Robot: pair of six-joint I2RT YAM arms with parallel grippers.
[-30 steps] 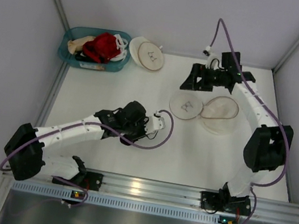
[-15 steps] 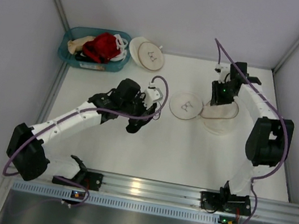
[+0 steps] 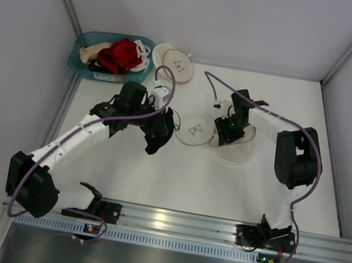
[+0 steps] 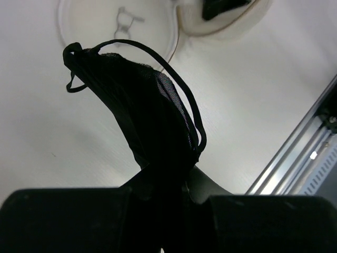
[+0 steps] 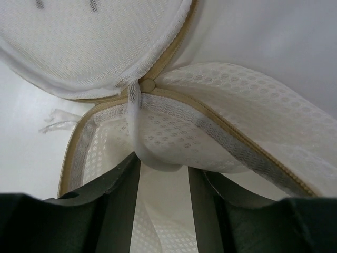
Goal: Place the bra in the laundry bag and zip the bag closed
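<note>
Left fingers [image 4: 63,219] pinch bra [image 4: 152,126], tips hidden.

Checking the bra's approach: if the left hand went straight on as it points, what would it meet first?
Probably bare table, short of the laundry bag's open lid, with the bra in the left hand touching first; depth is unclear.

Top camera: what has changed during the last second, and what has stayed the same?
The right gripper came down from the far side onto the laundry bag and is now partly open near the hinge; the bag slid left and nearer. The left gripper, shut on the bra, moved farther out toward the bag. The blue basket and the other round bag stayed put.
</note>
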